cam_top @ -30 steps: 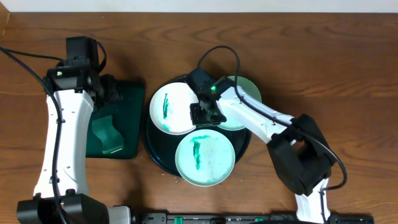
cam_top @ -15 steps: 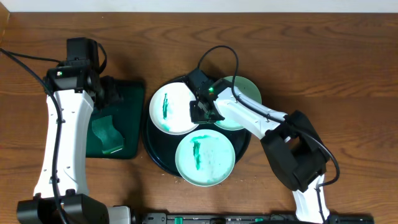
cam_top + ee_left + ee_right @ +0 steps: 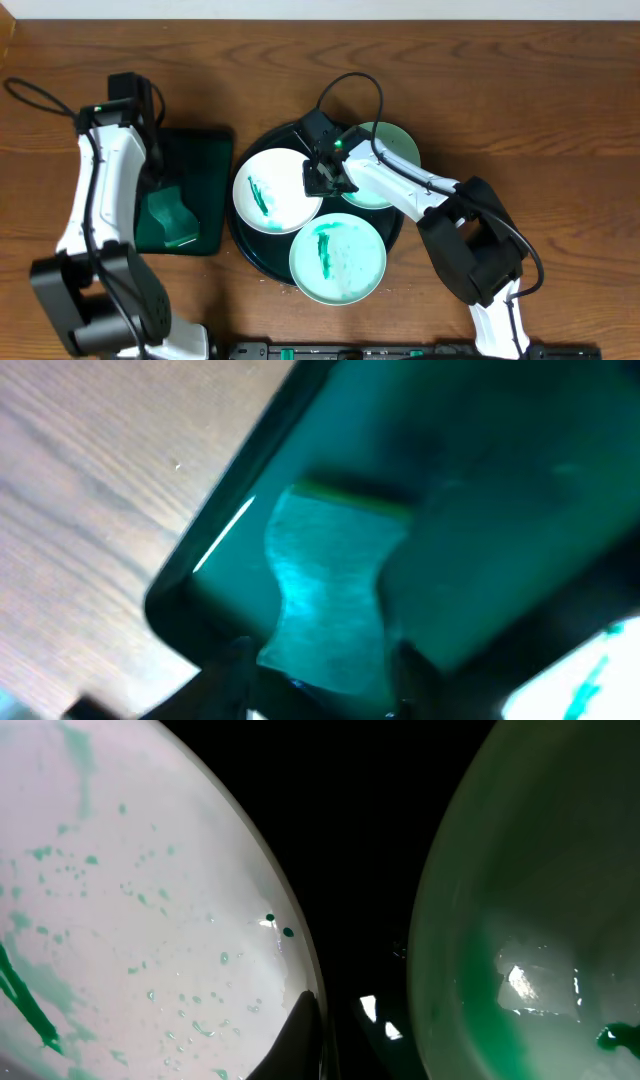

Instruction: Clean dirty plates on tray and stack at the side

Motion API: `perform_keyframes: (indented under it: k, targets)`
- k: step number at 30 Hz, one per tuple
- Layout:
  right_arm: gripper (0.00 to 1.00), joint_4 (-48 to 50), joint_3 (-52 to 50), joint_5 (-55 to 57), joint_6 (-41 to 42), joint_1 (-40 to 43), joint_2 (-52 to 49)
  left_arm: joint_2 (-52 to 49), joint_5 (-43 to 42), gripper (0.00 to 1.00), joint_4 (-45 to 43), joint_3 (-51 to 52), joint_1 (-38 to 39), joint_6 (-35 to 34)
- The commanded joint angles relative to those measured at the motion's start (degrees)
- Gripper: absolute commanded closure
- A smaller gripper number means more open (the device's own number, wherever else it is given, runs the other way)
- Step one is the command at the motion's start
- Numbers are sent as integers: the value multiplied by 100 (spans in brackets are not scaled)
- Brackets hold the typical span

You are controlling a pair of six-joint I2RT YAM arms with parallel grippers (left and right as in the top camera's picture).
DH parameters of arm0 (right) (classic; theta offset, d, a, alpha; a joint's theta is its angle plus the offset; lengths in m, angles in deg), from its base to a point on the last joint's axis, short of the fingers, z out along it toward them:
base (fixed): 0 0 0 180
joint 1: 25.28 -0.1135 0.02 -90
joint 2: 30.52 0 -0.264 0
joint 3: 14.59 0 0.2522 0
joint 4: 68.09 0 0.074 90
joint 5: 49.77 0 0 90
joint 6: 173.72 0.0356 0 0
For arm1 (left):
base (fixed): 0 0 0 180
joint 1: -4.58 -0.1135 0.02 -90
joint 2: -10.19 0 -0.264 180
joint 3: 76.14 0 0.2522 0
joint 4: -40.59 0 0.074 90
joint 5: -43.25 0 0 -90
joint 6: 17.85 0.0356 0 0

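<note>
The black tray (image 3: 396,226) holds three plates. The white plate (image 3: 270,190) with a green smear lies at its left. One mint plate (image 3: 338,262) is at the front, the other (image 3: 388,158) at the back right. My right gripper (image 3: 318,178) is shut on the white plate's right rim. In the right wrist view one dark finger (image 3: 303,1032) lies over the white plate's rim (image 3: 130,910), with the mint plate (image 3: 540,910) to the right. My left gripper (image 3: 158,165) hovers open over the green sponge (image 3: 330,585), its fingers (image 3: 315,685) either side of the sponge's near end.
A dark green rectangular tray (image 3: 205,160) holding the sponge (image 3: 170,215) stands left of the black tray. The front mint plate overhangs the black tray's front rim. Bare wooden table (image 3: 540,110) lies to the right and at the back.
The white plate has slid left and toward the front and turned, its smear now angled. The front mint plate shifted slightly right. My left arm swung and moved over the green tray.
</note>
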Motion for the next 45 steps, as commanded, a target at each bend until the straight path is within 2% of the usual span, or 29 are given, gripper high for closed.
perform_keyframes:
  k: [1, 6, 17, 26, 27, 29, 30, 34, 38, 42, 45]
  targets:
    - [99, -33, 57, 48, -114, -11, -140, -317, 42, 61, 160, 68, -173, -326]
    - [99, -11, 57, 31, -109, -11, -140, -538, -120, 62, 74, 326, -175, -389]
    - [99, 22, 57, -17, -42, 11, -140, -538, -111, 62, -1244, 1493, -411, -391]
    - [99, 31, 57, -33, -44, 15, -140, -538, -114, 62, -1908, 2072, -409, -586]
    - [99, 31, 57, -33, -44, 15, -140, -538, -114, 70, -2026, 2151, -409, -584]
    - [99, 31, 57, -35, -44, 15, -140, -538, -111, 92, -2243, 2315, -409, -581]
    - [99, 33, 57, -37, -44, 15, -140, -538, -111, 92, -2293, 2365, -409, -581]
    - [99, 79, 66, -122, -57, 15, -138, -424, -352, 93, -2153, 2293, -409, -503]
    - [99, 74, 79, -225, -299, 81, -111, -28, -614, 93, -1578, 1864, -404, -286]
    - [99, 81, 83, -315, -481, 181, -103, 782, -848, 93, -1137, 1471, -302, -59]
    - [99, 155, 83, -317, -476, 195, -103, 1322, -1082, 93, -1165, 1460, -157, -7]
